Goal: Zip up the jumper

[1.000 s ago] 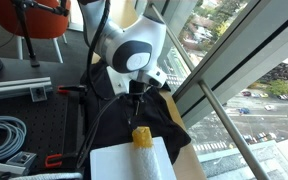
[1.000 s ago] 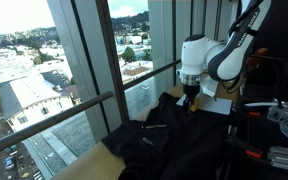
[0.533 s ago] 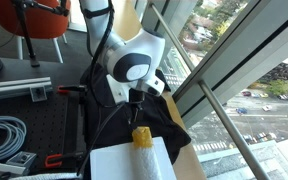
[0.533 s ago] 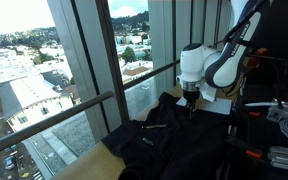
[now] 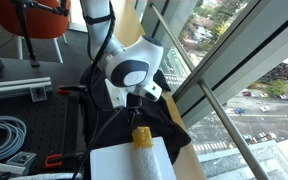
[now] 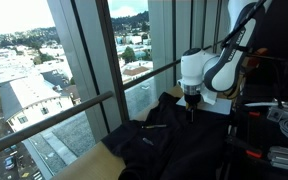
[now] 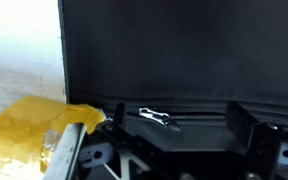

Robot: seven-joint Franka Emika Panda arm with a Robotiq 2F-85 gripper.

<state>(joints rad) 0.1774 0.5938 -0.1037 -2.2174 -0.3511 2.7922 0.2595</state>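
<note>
1 jumper, black, spread flat beside the window glass. 1 gripper low over it, jaws apart, nothing clamped. 1 metal zip pull lies btwn them; 1 yellow item adj.

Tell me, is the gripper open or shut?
Open: in the wrist view the gripper has its fingers apart, with the silver zip pull lying between them.

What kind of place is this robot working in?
Probably a lab or office high in a tall building: floor-to-ceiling windows overlook city rooftops far below, and coiled cables lie on a perforated workbench.
</note>
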